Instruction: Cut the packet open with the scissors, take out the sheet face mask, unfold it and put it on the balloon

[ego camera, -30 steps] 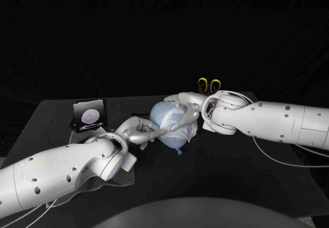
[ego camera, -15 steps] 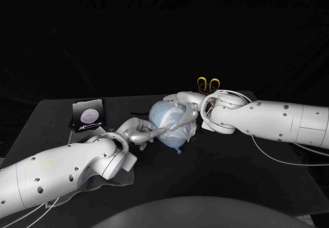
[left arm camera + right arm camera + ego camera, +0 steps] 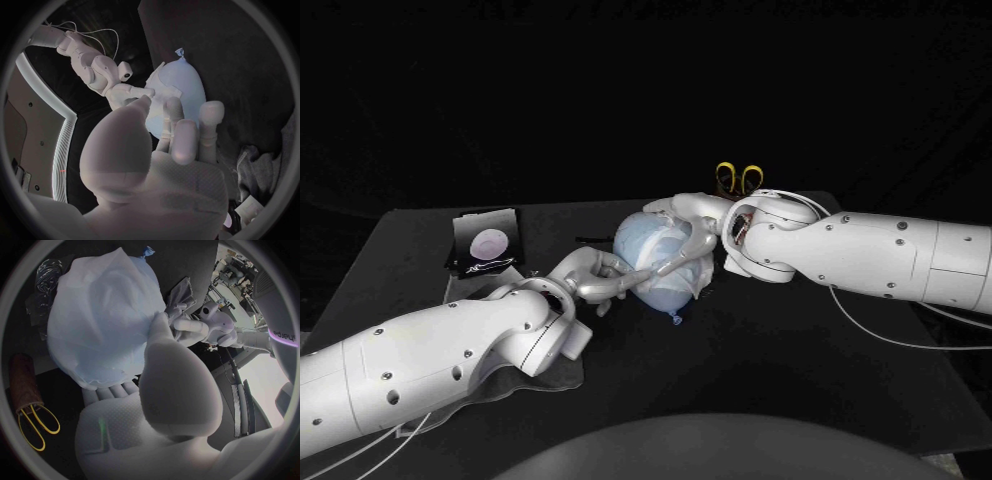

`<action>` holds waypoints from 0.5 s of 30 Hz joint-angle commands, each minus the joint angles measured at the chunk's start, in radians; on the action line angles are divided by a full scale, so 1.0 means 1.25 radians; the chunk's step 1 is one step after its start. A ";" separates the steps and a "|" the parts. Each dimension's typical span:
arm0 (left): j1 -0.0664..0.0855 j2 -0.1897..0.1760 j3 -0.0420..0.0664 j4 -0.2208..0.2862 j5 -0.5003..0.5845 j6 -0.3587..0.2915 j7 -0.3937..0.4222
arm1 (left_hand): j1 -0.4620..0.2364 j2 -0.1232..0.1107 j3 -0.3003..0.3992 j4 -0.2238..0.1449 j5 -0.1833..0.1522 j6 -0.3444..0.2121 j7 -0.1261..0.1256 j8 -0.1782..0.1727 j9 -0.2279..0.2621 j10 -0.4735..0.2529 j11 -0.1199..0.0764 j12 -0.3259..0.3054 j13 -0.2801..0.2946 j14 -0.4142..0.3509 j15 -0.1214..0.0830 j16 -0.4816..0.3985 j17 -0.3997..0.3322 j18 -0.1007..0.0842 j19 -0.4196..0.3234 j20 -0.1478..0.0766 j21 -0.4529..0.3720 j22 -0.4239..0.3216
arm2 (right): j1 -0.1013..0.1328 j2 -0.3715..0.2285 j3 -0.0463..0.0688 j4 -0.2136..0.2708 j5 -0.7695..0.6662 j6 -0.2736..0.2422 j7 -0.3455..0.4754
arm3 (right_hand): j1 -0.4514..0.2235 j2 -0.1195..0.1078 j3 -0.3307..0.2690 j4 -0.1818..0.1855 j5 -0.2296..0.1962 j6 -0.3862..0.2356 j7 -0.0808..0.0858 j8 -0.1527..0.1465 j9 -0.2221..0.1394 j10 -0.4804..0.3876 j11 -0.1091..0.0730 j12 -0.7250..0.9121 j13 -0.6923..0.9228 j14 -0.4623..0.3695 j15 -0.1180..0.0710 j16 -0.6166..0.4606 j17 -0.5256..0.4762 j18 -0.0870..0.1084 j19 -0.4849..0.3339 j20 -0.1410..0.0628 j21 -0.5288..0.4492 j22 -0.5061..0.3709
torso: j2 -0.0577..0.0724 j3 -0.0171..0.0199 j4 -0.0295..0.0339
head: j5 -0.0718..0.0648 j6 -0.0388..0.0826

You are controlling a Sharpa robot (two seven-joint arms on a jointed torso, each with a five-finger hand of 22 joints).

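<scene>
The right robot hand (image 3: 687,233) clasps the balloon (image 3: 662,290); whether the left robot hand (image 3: 596,279) pinches the sheet mask (image 3: 643,245) is unclear. A tug could peel it off.

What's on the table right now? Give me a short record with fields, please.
balloon: lying between both hands
sheet mask: draped over the balloon
left hand: fingers touch the masked balloon
right hand: cups the balloon from the far side
packet: flat on the table, robot's left
scissors: yellow handles, near the table's far edge
</scene>
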 commanded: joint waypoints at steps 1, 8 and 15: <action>0.000 0.006 0.001 -0.002 -0.016 -0.009 -0.022 | 0.009 -0.001 -0.005 -0.001 -0.004 -0.003 0.000 0.001 -0.001 -0.003 0.001 0.005 0.001 0.004 0.001 0.005 -0.002 -0.007 0.004 0.001 -0.003 0.002 | -0.009 0.001 -0.007 0.002 -0.001 0.044 -0.017 | 0.001 -0.009 -0.001 0.001 -0.002 0.003 0.019 0.003 0.000 0.003 0.004 0.002 0.001 0.002 -0.002 0.004 0.001 0.014 0.007 -0.001 0.006 0.001 | 0.000 -0.0001 0.0006 | 0.000 0.000; 0.000 0.016 0.002 -0.010 -0.032 -0.012 -0.050 | -0.023 0.031 -0.028 0.004 -0.004 0.011 -0.004 0.004 -0.002 0.008 -0.002 0.015 0.009 0.008 -0.001 0.010 0.008 -0.010 0.016 0.000 0.009 0.021 | -0.009 0.002 -0.007 0.002 -0.001 0.044 -0.017 | 0.001 -0.009 -0.001 0.001 -0.002 0.003 0.019 0.003 0.000 0.003 0.004 0.002 0.001 0.002 -0.002 0.004 0.001 0.014 0.007 -0.001 0.006 0.001 | 0.000 -0.0002 -0.0002 | 0.000 -0.001; 0.001 0.023 0.004 -0.014 -0.039 -0.013 -0.062 | -0.003 0.042 -0.030 0.000 -0.003 0.018 -0.008 0.004 -0.003 0.017 -0.006 0.025 0.022 0.011 -0.004 0.015 0.017 -0.012 0.024 -0.002 0.017 0.036 | -0.009 0.002 -0.007 0.003 -0.001 0.044 -0.018 | 0.001 -0.010 -0.003 0.001 -0.002 0.003 0.021 0.003 0.000 0.002 0.005 0.003 0.001 0.002 -0.002 0.003 0.001 0.014 0.008 -0.001 0.006 0.000 | 0.000 0.0000 0.0003 | -0.001 -0.002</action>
